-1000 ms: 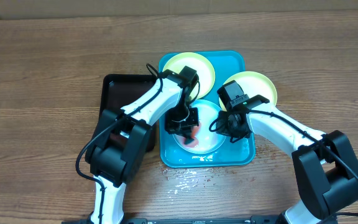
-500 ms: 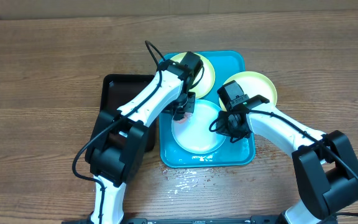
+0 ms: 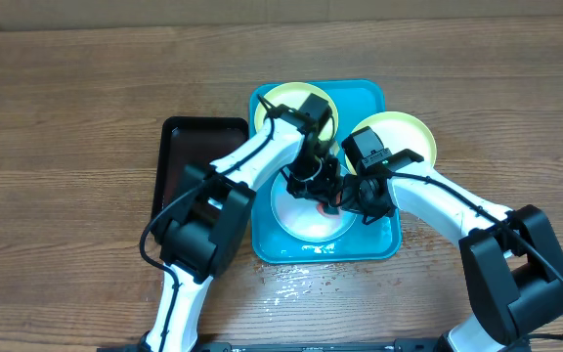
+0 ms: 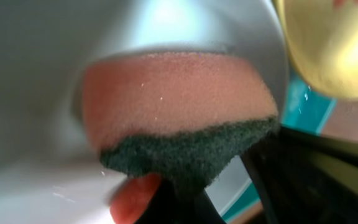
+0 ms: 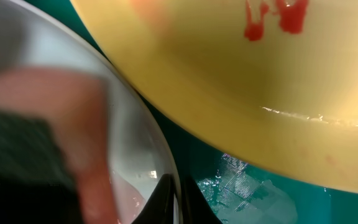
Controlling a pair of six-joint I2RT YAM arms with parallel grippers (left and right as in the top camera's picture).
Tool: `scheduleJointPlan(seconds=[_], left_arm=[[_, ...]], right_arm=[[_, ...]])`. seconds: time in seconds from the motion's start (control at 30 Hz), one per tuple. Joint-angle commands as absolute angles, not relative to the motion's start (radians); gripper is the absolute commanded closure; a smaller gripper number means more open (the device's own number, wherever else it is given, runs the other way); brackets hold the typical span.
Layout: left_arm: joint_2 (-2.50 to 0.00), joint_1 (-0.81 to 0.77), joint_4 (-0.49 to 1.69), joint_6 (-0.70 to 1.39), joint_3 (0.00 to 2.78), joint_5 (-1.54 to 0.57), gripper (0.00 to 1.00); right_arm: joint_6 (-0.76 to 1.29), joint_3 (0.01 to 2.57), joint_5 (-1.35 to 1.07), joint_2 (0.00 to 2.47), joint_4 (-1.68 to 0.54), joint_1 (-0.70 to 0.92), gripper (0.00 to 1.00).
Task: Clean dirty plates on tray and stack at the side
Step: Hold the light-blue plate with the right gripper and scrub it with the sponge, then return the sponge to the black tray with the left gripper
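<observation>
Overhead: my left gripper (image 3: 318, 184), which half a second ago worked the white plate (image 3: 301, 217) at its edge away from my right gripper (image 3: 352, 196), has swept across the plate and now sits just beside that gripper. The plate lies on the tray (image 3: 384, 246), its centre bare, so I judge this wipe nearly done

Left wrist: my gripper is clamped on the sponge (image 4: 179, 106), orange foam over a dark scouring pad, pressed to the plate's white face

Right wrist: my gripper seems pinched on that plate's rim, steadying it. Just beyond it sits a sauce-smeared plate (image 5: 260, 74) with red streaks, so cleaning remains
</observation>
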State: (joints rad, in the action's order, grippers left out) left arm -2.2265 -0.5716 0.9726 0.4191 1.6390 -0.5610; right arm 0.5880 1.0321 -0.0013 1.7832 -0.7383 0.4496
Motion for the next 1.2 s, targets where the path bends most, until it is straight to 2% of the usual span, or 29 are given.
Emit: scheduleJointPlan(seconds=[0.0,0.43,0.63,0.83,1.17], left_arm=[[-2.246,-0.584,1.032,0.418,1.652,-0.580,0.96],[-2.245,-0.471,1.235,0.479,1.652,0.026,0.96],[-2.218,-0.463,1.259,0.479,1.652,0.006,0.96],[-2.069,-0.443,1.237,0.478,1.652,-0.101,0.95],[-1.829,-0.300,1.306,0.417,1.652,-0.094,0.96]], right_arm=[[0.595,0.999,0.124,1.824,-0.757,0.431,0.96],[0.595,0.999,0.131,1.824,-0.757,0.431,0.96],[0.595,0.999,0.131,1.824,-0.757,0.430,0.96],[0.595,0.999,0.132,1.824,-0.758,0.430,0.96],[0.595,0.999,0.135,1.824,-0.757,0.430,0.96]])
